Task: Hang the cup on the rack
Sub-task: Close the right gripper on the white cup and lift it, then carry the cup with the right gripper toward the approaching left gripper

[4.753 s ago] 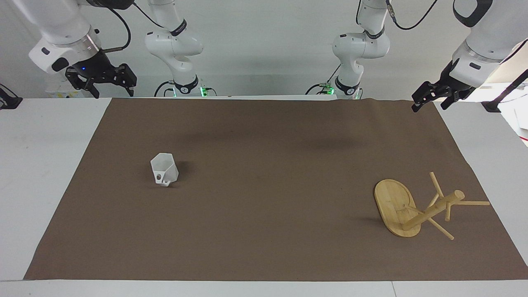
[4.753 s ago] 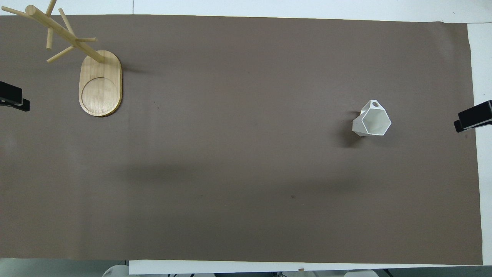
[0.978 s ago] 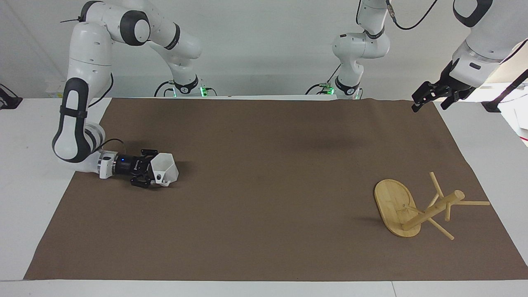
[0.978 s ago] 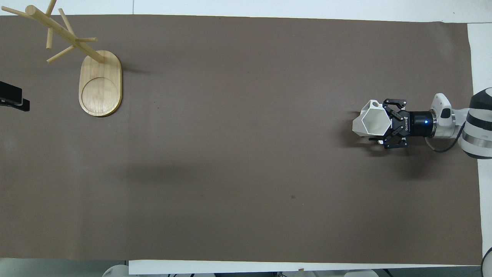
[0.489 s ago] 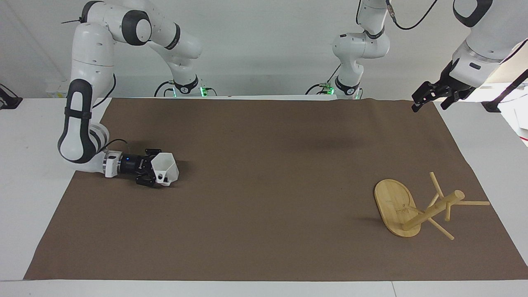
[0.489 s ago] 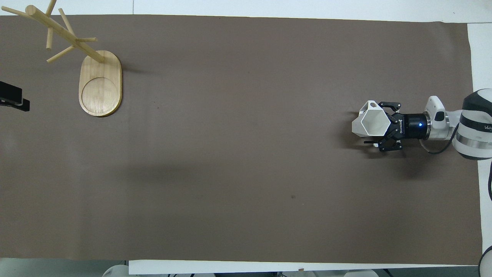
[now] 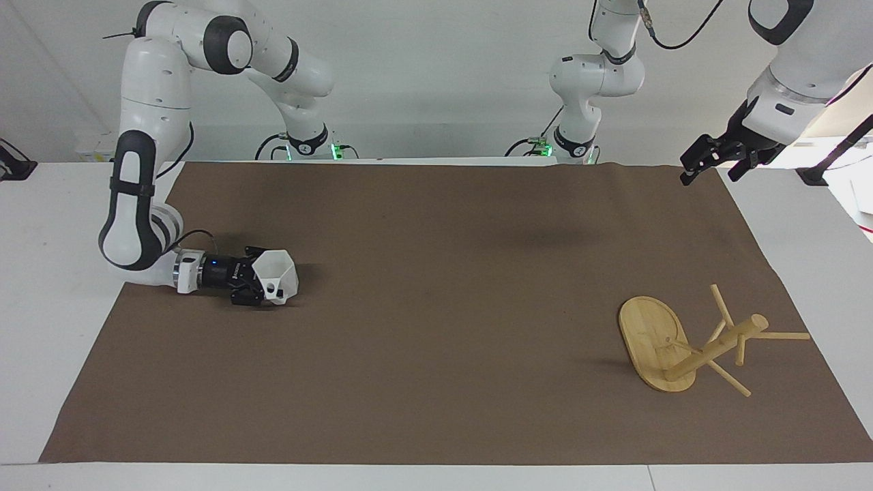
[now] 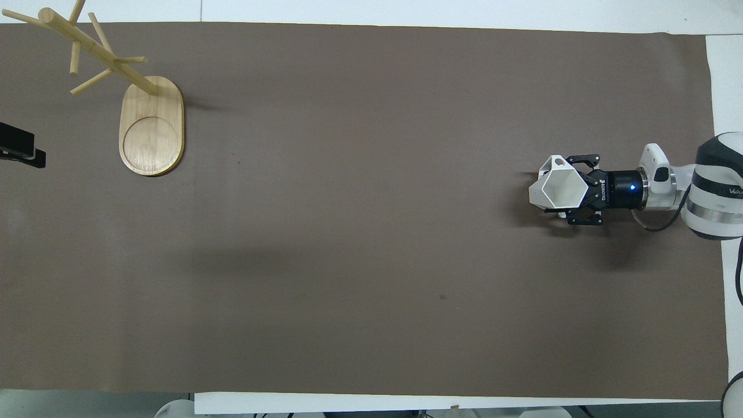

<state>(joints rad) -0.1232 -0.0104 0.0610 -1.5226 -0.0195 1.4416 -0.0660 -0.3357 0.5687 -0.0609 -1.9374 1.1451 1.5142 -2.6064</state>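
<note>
The small white faceted cup point(image 7: 278, 273) stands upright on the brown mat point(image 7: 436, 354) toward the right arm's end, and it also shows in the overhead view point(image 8: 556, 189). My right gripper point(image 7: 262, 283) lies low along the mat, its fingers on either side of the cup, shut on it; it also shows in the overhead view point(image 8: 572, 190). The bamboo rack point(image 7: 682, 344) stands on its oval base toward the left arm's end, with bare pegs; its base shows in the overhead view point(image 8: 152, 130). My left gripper point(image 7: 713, 164) waits open in the air over the mat's corner.
The brown mat point(image 8: 348, 261) covers most of the white table point(image 7: 48, 273). Bare white table shows at both ends beside the mat.
My right gripper has slid forward around the cup and closed on it. The cup has shifted slightly toward the table's middle. The left arm has not moved.
</note>
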